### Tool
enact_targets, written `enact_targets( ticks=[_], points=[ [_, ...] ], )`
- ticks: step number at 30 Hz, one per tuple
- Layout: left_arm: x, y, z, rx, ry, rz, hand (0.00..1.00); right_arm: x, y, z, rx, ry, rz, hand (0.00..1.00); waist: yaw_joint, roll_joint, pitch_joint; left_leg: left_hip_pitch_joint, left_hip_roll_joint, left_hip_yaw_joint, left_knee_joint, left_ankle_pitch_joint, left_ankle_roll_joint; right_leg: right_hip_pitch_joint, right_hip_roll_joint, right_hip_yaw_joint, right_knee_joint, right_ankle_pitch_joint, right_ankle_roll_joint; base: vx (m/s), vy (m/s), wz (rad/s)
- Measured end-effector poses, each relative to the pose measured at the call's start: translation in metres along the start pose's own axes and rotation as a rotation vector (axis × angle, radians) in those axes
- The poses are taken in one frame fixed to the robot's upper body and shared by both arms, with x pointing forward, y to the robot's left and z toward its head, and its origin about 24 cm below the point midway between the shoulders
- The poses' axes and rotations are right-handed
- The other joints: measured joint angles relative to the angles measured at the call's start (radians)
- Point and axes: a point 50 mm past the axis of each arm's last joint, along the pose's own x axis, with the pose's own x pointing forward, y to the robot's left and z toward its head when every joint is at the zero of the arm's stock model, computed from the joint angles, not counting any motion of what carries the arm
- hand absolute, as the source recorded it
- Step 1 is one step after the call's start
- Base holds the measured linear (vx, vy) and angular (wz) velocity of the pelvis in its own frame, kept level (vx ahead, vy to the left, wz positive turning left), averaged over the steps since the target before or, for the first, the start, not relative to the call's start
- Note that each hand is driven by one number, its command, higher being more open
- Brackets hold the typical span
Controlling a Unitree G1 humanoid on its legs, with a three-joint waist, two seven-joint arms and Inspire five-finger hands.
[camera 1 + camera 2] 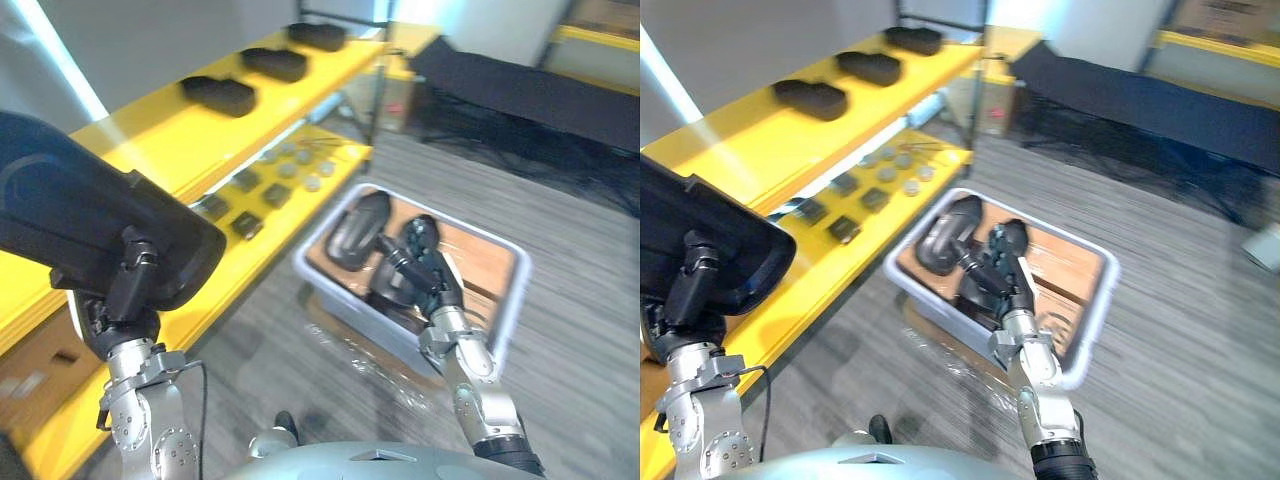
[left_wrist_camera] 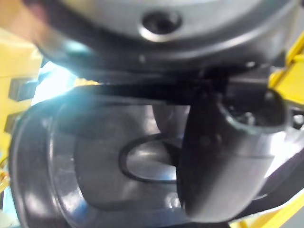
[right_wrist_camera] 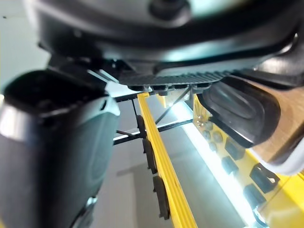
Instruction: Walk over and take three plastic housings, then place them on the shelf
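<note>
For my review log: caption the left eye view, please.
Left hand grips a black housing beside the yellow shelf; right hand at the grey bin.

No legible text or labels.

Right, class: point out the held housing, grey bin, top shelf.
held housing (image 1: 85, 210), left eye view, its back
grey bin (image 1: 516, 295), left eye view, right rim
top shelf (image 1: 155, 135), left eye view, bare board

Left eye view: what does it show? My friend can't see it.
The robot's left hand grips a black housing beside a yellow shelf with three housings on top. Its right hand hangs above a grey bin of black parts on the floor.
</note>
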Motion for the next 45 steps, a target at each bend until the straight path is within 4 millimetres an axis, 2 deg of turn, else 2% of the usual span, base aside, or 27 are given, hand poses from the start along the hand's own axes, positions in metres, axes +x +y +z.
enact_targets(
  ticks=[2, 3, 7, 9, 11, 13, 18, 23, 26, 29, 33, 34, 36, 37, 38, 39, 40, 42, 43, 45],
  points=[
    [0.001, 0.001, 0.002, 0.013, -0.003, 0.009, 0.00, -0.001, 0.003, -0.002, 0.013, 0.004, 0.040, 1.00, -0.003, -0.007, 0.005, 0.009, -0.018, -0.009, -0.007, -0.003, 0.008, 0.003, -0.020, 0.029, 0.020, -0.009, 0.006, 0.02, 0.185, 0.27],
    [0.002, 0.002, 0.003, 0.023, -0.003, 0.012, 0.00, -0.001, 0.009, -0.002, 0.018, 0.002, 0.085, 1.00, -0.002, -0.017, 0.012, 0.016, -0.033, -0.005, -0.011, -0.008, 0.015, 0.004, -0.036, 0.048, 0.023, -0.019, 0.020, 0.00, 0.182, -0.09],
    [0.000, 0.001, -0.001, 0.027, 0.034, -0.019, 0.00, -0.002, 0.020, -0.003, 0.011, 0.004, 0.170, 1.00, -0.014, -0.011, 0.021, 0.021, -0.067, -0.012, -0.040, -0.012, 0.027, -0.002, -0.052, 0.060, 0.023, -0.019, 0.033, -0.02, 0.122, 0.03],
    [-0.001, -0.003, -0.004, 0.023, 0.048, -0.051, 0.00, -0.003, 0.022, -0.004, -0.002, 0.005, 0.182, 1.00, -0.030, -0.010, 0.023, 0.017, -0.084, -0.047, -0.059, -0.005, 0.042, -0.003, -0.050, 0.094, 0.026, -0.034, 0.028, -0.03, 0.083, 0.45],
    [-0.004, -0.012, -0.009, 0.006, 0.073, -0.125, 0.00, -0.007, 0.018, -0.005, -0.005, 0.002, 0.163, 1.00, -0.031, -0.010, 0.023, 0.015, -0.106, -0.103, -0.080, 0.010, 0.055, 0.006, -0.046, 0.144, 0.026, -0.052, 0.022, -0.01, 0.075, 0.80],
    [-0.006, -0.021, -0.012, 0.023, 0.088, -0.206, 0.00, -0.008, 0.018, -0.003, -0.010, -0.006, 0.151, 1.00, -0.027, -0.006, 0.026, 0.015, -0.126, -0.158, -0.104, 0.041, 0.064, 0.018, -0.048, 0.152, 0.042, -0.065, 0.031, 0.01, 0.033, 0.82],
    [-0.006, -0.023, -0.010, 0.082, 0.088, -0.282, 0.00, -0.008, 0.017, 0.000, -0.059, -0.016, 0.172, 1.00, -0.020, -0.003, 0.029, 0.015, -0.134, -0.220, -0.116, 0.073, 0.059, 0.036, -0.047, 0.166, 0.080, -0.094, 0.029, -0.01, -0.023, 0.48],
    [-0.008, -0.027, -0.013, 0.073, 0.105, -0.300, 0.00, -0.008, 0.014, 0.003, -0.076, -0.039, 0.178, 1.00, -0.018, 0.006, 0.040, 0.011, -0.131, -0.231, -0.107, 0.077, 0.051, 0.035, -0.048, 0.190, 0.110, -0.130, 0.043, -0.06, -0.046, 0.09],
    [-0.010, -0.032, -0.016, 0.060, 0.119, -0.313, 0.00, -0.007, 0.013, 0.006, -0.090, -0.053, 0.183, 1.00, -0.020, 0.014, 0.049, -0.034, -0.124, -0.231, -0.043, 0.048, 0.052, 0.010, -0.053, 0.193, 0.142, -0.145, 0.046, -0.06, 0.002, 0.01],
    [-0.010, -0.032, -0.017, 0.098, 0.118, -0.310, 0.00, -0.007, 0.013, 0.009, -0.092, -0.073, 0.183, 1.00, -0.018, 0.009, 0.074, -0.063, -0.122, -0.222, 0.055, -0.009, 0.053, -0.004, -0.094, 0.203, 0.223, -0.194, 0.053, -0.05, 0.046, -0.02],
    [-0.007, -0.027, -0.012, 0.125, 0.100, -0.307, 0.00, 0.000, 0.019, 0.016, 0.019, -0.117, 0.200, 1.00, -0.001, -0.024, 0.095, -0.100, -0.130, -0.185, 0.232, -0.118, 0.068, -0.011, -0.186, 0.198, 0.351, -0.274, 0.070, 0.02, 0.075, 0.05],
    [-0.003, -0.024, -0.009, 0.139, 0.084, -0.304, 0.00, 0.002, 0.021, 0.018, 0.057, -0.132, 0.204, 1.00, -0.001, -0.030, 0.099, -0.104, -0.136, -0.180, 0.277, -0.155, 0.075, 0.001, -0.213, 0.186, 0.395, -0.282, 0.067, 0.10, 0.070, 0.32],
    [0.000, -0.020, -0.004, 0.159, 0.064, -0.303, 0.00, 0.003, 0.018, 0.022, 0.067, -0.151, 0.189, 1.00, -0.007, -0.042, 0.103, -0.097, -0.169, -0.207, 0.285, -0.177, 0.087, -0.034, -0.277, 0.191, 0.555, -0.255, 0.022, 0.13, 0.083, 0.51],
    [0.003, -0.020, -0.002, 0.172, 0.059, -0.322, 0.00, 0.003, 0.016, 0.023, 0.066, -0.153, 0.179, 1.00, -0.005, -0.044, 0.105, -0.075, -0.187, -0.227, 0.262, -0.175, 0.096, -0.086, -0.318, 0.229, 0.677, -0.194, -0.045, 0.18, 0.124, 0.52],
    [0.003, -0.019, -0.001, 0.183, 0.057, -0.332, 0.00, 0.003, 0.015, 0.023, 0.063, -0.154, 0.175, 1.00, -0.006, -0.044, 0.107, -0.047, -0.198, -0.248, 0.224, -0.168, 0.110, -0.135, -0.341, 0.281, 0.763, -0.140, -0.056, 0.25, 0.142, 0.49],
    [0.005, -0.017, 0.002, 0.198, 0.048, -0.329, 0.00, 0.003, 0.016, 0.023, 0.066, -0.158, 0.177, 1.00, -0.005, -0.042, 0.107, -0.010, -0.202, -0.263, 0.178, -0.155, 0.127, -0.187, -0.335, 0.328, 0.825, -0.164, -0.035, 0.23, 0.103, 0.29],
    [0.006, -0.016, 0.003, 0.203, 0.044, -0.322, 0.00, 0.004, 0.017, 0.023, 0.067, -0.160, 0.180, 1.00, -0.004, -0.038, 0.106, 0.006, -0.200, -0.268, 0.160, -0.152, 0.127, -0.202, -0.325, 0.329, 0.819, -0.183, -0.032, 0.23, 0.092, 0.23],
    [0.008, -0.013, 0.008, 0.219, 0.023, -0.309, 0.00, 0.008, 0.017, 0.029, 0.072, -0.184, 0.190, 1.00, -0.002, -0.032, 0.105, 0.049, -0.199, -0.280, 0.110, -0.151, 0.099, -0.271, -0.268, 0.327, 0.676, -0.205, -0.044, 0.21, 0.084, 0.08],
    [0.009, -0.013, 0.009, 0.221, 0.018, -0.308, 0.00, 0.010, 0.016, 0.032, 0.070, -0.197, 0.193, 1.00, -0.002, -0.030, 0.104, 0.052, -0.199, -0.283, 0.104, -0.152, 0.098, -0.298, -0.256, 0.331, 0.632, -0.204, -0.042, 0.20, 0.063, 0.05],
    [0.013, -0.016, 0.011, 0.226, 0.005, -0.308, 0.00, 0.015, 0.011, 0.044, 0.058, -0.239, 0.192, 1.00, -0.008, -0.023, 0.103, 0.054, -0.196, -0.296, 0.095, -0.162, 0.092, -0.391, -0.220, 0.393, 0.466, -0.168, 0.004, 0.24, 0.027, 0.20]
  ],
)
